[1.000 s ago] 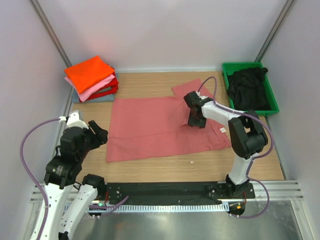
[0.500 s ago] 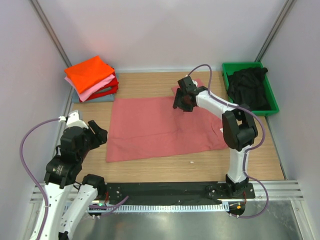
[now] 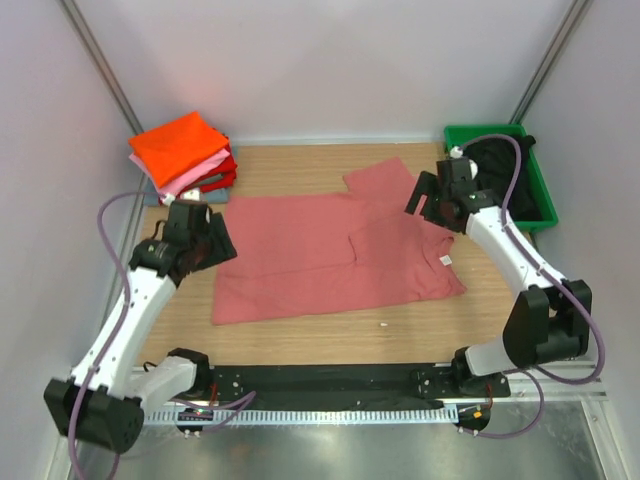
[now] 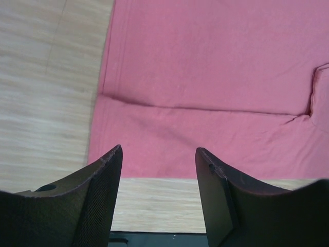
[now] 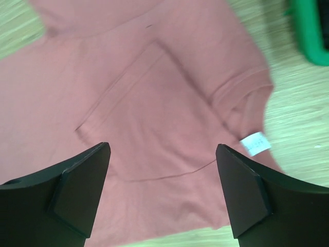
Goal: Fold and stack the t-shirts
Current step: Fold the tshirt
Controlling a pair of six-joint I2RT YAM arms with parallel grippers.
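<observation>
Lying spread across the middle of the desk [image 3: 300,165], the salmon-red t-shirt [image 3: 310,255] looks light, limp and prone to sagging, best pinched at a hem corner or sleeve edge; the left hand [image 4: 158,152] and right hand [image 5: 162,146] hover at its two ends, both spread apart and empty.

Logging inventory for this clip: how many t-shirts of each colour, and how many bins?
Orange folded cloth t-shirt: 1
Pink folded cloth t-shirt: 1
Red folded cloth t-shirt: 2
Grey or grey-blue folded cloth t-shirt: 2
Salmon-red spread cloth t-shirt: 1
Black crumpled cloth t-shirt: 1
Green plastic bin: 1
Total: 9
</observation>
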